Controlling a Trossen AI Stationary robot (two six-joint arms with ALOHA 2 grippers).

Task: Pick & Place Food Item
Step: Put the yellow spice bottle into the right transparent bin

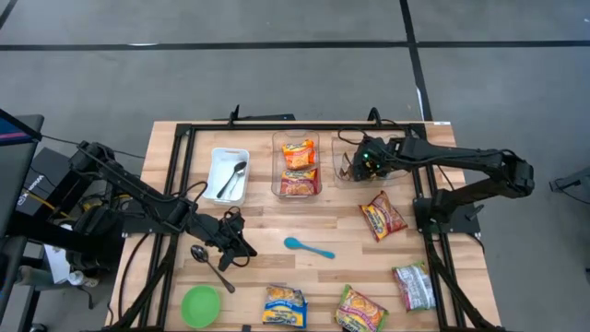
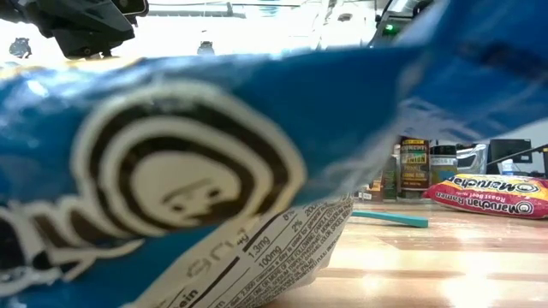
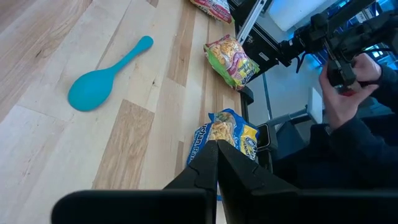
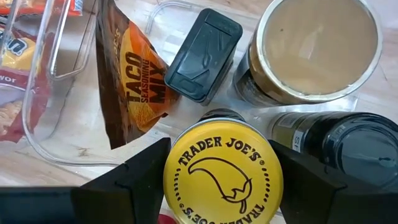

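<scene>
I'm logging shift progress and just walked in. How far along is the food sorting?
Done: two orange-red noodle packets lie in the middle clear bin.
In hand: the right pincer sits around a yellow-lidded Trader Joe's jar in the spice bin.
Left: four packets lie loose on the wooden table, including a blue-yellow one. The left pincer waits shut above the table.

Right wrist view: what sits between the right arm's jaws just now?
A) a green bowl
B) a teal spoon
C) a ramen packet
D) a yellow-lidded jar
D: the yellow-lidded jar sits between the right gripper's open jaws, beside the taco seasoning packet, in the clear bin.
</scene>
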